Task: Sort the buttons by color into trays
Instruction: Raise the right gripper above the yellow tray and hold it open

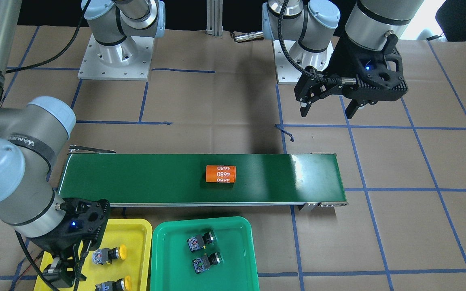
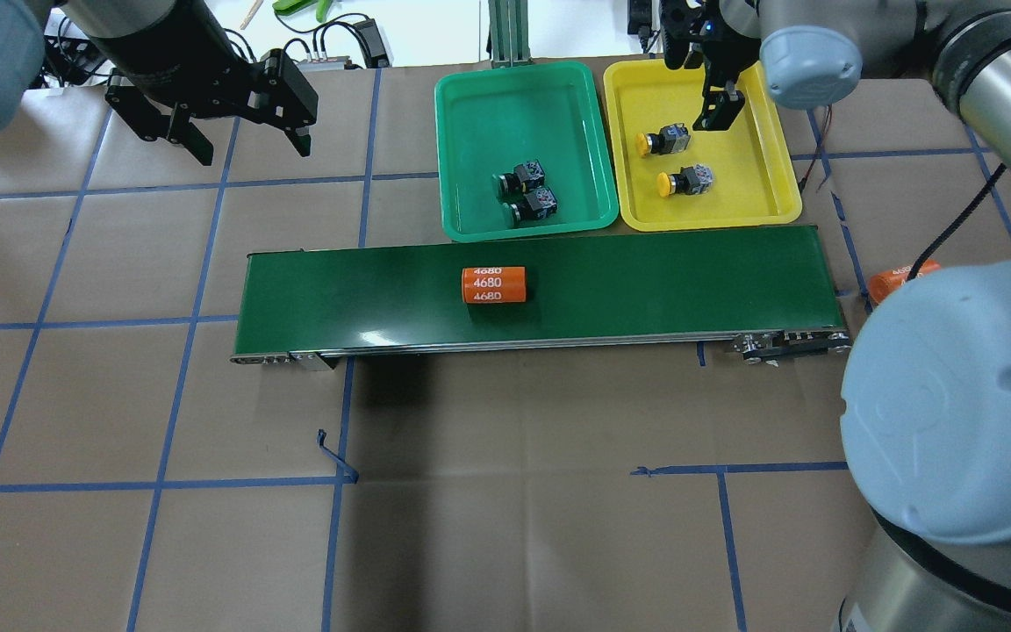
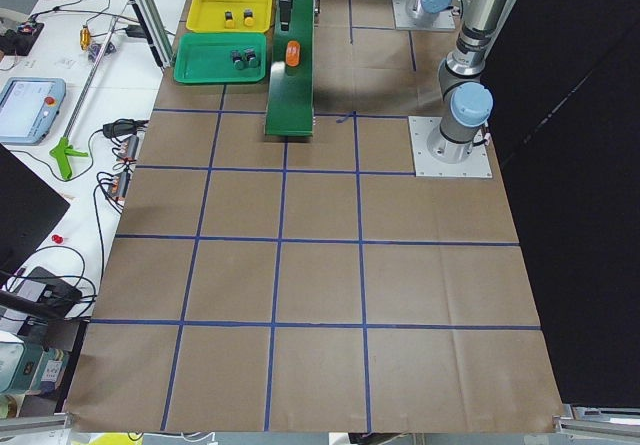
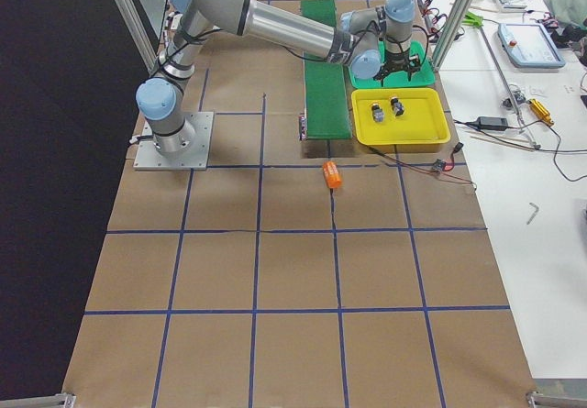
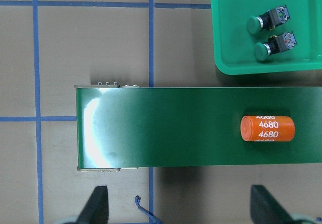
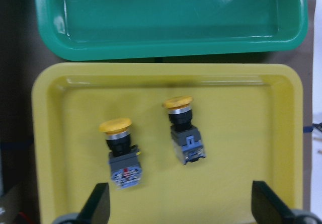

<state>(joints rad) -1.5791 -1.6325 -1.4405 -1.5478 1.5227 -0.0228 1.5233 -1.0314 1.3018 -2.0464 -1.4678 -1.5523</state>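
Note:
Two yellow-capped buttons (image 1: 109, 254) (image 1: 115, 285) lie in the yellow tray (image 1: 136, 226); they also show in the right wrist view (image 6: 121, 148) (image 6: 183, 128). Two green-capped buttons (image 1: 200, 240) (image 1: 206, 262) lie in the green tray (image 1: 237, 250), and show in the overhead view (image 2: 520, 178) (image 2: 532, 206). My right gripper (image 2: 697, 83) hangs open and empty above the yellow tray (image 2: 777, 175), clear of the buttons. My left gripper (image 2: 254, 154) is open and empty, high over bare table, away from the green tray (image 2: 488, 114).
A long dark-green conveyor belt (image 2: 646, 281) runs beside both trays, with an orange cylinder marked 4680 (image 2: 494, 284) lying on it. A second orange cylinder (image 2: 892, 281) lies on the table past the belt's end. Both arm bases (image 1: 113, 56) stand behind the belt.

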